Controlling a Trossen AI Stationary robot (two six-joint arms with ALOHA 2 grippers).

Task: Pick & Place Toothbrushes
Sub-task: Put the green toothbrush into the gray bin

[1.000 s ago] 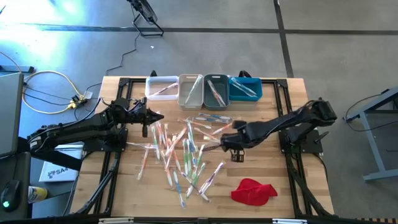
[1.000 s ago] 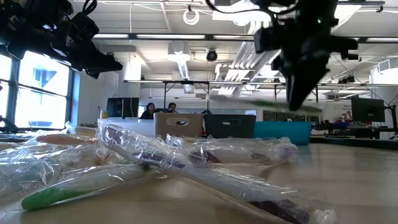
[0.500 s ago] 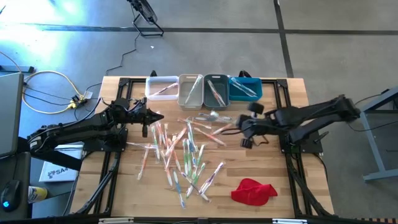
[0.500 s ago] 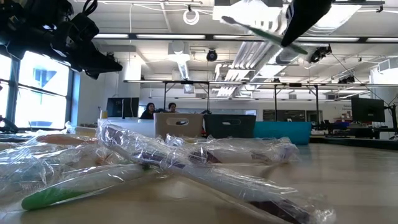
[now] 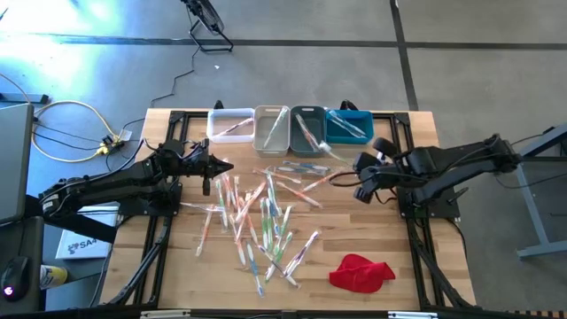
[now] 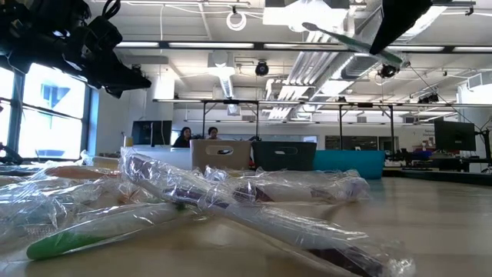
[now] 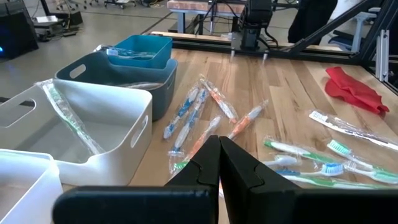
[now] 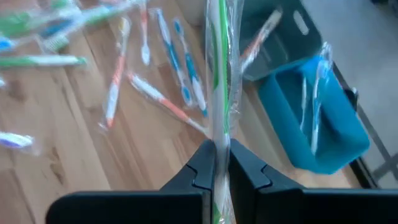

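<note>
Toothbrushes lie scattered mid-bench in clear wrappers. Right claw, raised just right of the pile near the blue bin, pinches a green wrapped toothbrush. Left claw, fingers pressed together and holding nothing, hovers at the pile's far-left edge.

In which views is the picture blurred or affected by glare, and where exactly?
Right wrist view: the loose toothbrushes on the table are smeared by motion, while the green toothbrush in the right tool stays fairly sharp. Low view: the nearest wrappers are soft, and the window is overexposed. High view: bluish glare on the floor at the upper left.
</note>
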